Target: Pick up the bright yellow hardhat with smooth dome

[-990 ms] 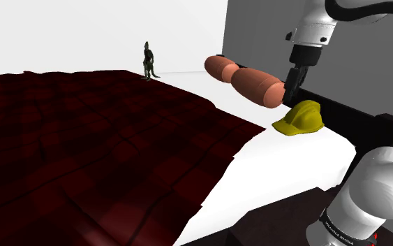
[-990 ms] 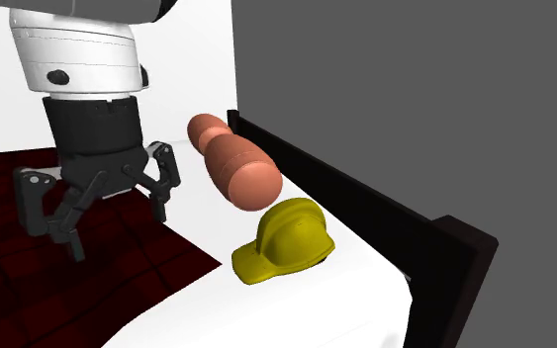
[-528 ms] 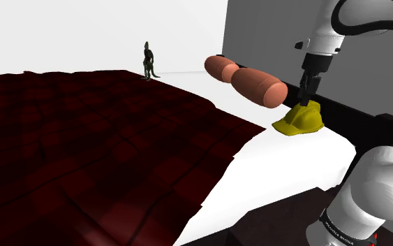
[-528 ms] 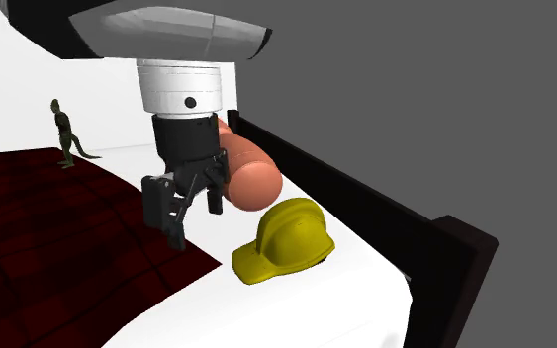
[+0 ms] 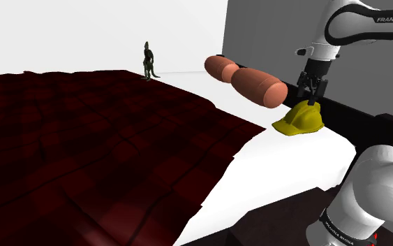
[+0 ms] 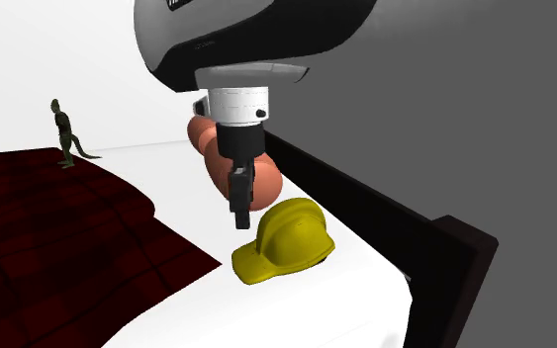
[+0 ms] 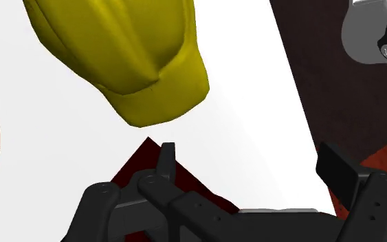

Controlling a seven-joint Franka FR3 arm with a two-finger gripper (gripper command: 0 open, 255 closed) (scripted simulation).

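Observation:
The yellow hardhat lies dome up on the white sheet, close to the dark headboard. My black gripper hangs above and beside the hat, off its brim, on the side away from the headboard. In the second exterior view the gripper is seen edge-on, in front of the pink bolster and beside the hat. The wrist view has the hardhat ahead of the gripper and off to one side. One fingertip stands far from the other, with nothing between them. The gripper is open.
A pink two-part bolster lies along the headboard right beside the hat. A dark red quilt covers most of the bed. A small green dinosaur figure stands at its far side. My stand is at lower right.
The gripper has travelled from beside the bolster towards the headboard, ending beside the hardhat, and has turned about its axis. It stays open. The hat has not moved.

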